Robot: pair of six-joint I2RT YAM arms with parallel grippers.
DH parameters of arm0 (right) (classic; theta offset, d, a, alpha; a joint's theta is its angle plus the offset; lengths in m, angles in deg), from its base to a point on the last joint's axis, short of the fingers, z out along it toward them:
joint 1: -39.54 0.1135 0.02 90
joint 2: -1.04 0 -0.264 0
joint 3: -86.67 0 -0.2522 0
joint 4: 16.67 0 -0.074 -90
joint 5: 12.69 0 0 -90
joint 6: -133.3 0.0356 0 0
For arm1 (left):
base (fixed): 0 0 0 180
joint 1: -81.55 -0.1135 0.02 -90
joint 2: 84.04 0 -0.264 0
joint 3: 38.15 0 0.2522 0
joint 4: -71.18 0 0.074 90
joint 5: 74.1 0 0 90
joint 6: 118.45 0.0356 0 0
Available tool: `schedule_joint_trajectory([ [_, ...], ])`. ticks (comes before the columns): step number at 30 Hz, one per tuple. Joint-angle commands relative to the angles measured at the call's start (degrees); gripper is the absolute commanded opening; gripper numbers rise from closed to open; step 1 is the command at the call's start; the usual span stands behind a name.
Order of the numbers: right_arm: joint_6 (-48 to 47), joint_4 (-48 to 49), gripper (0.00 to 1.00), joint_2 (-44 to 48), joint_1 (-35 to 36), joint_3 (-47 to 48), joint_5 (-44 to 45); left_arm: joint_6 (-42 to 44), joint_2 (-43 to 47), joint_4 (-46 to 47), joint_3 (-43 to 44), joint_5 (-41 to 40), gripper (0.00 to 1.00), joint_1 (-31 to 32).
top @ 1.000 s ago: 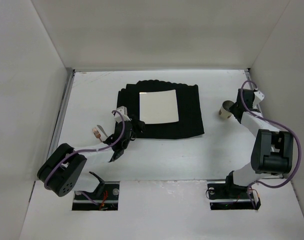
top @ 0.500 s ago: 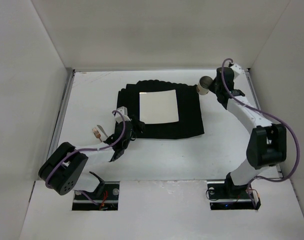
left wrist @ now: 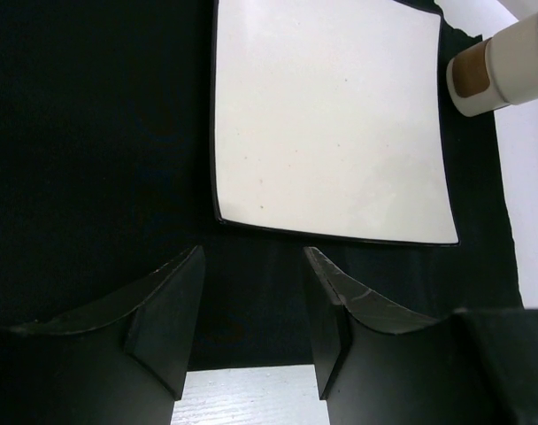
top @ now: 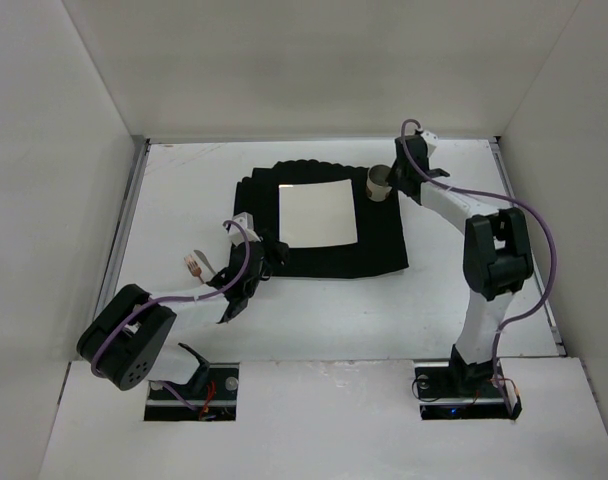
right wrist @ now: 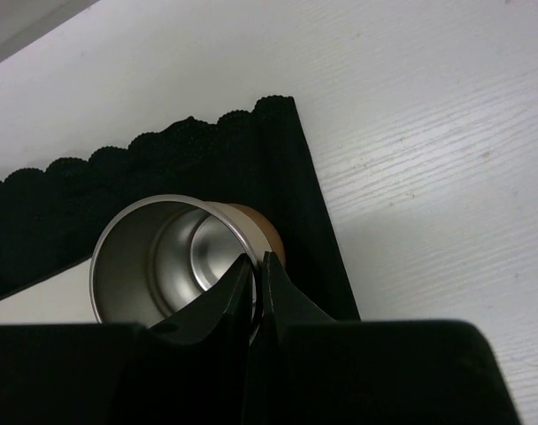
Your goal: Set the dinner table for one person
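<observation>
On the white dinner table [top: 484, 290] lies a black ribbed mat [top: 379, 245] with a square white plate [top: 317, 213] on it. My right gripper [top: 394, 178] is shut on the rim of a steel cup [top: 379, 182] with a white body and brown base, over the mat's far right corner; one finger is inside the cup [right wrist: 167, 257], one outside. I cannot tell whether the cup rests on the mat. My left gripper [top: 256, 262] stands open and holds nothing at the mat's near left edge, its fingers [left wrist: 163, 310] over the black mat [left wrist: 101, 159], short of the plate [left wrist: 331, 115].
A small copper-coloured fork lies by the left arm. White walls close the table on the left, back and right. The cup [left wrist: 508, 62] shows at the top right of the left wrist view.
My right arm has carried the cup from the table's right side leftward and farther back, to the mat's far right corner. The left arm has not moved.
</observation>
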Motion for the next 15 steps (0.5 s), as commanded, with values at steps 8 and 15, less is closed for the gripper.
schedule_joint_trajectory([
  [8, -2.6, 2.2, 0.15, -2.1, 0.8, 5.1, 1.7, 0.5, 0.6, 2.9, 0.0, -1.2, 0.46, -0.4],
  [15, -2.3, 3.4, 0.20, -3.2, 0.8, 2.9, 1.6, 0.8, 1.0, 2.8, -0.2, -1.4, 0.46, -0.9],
])
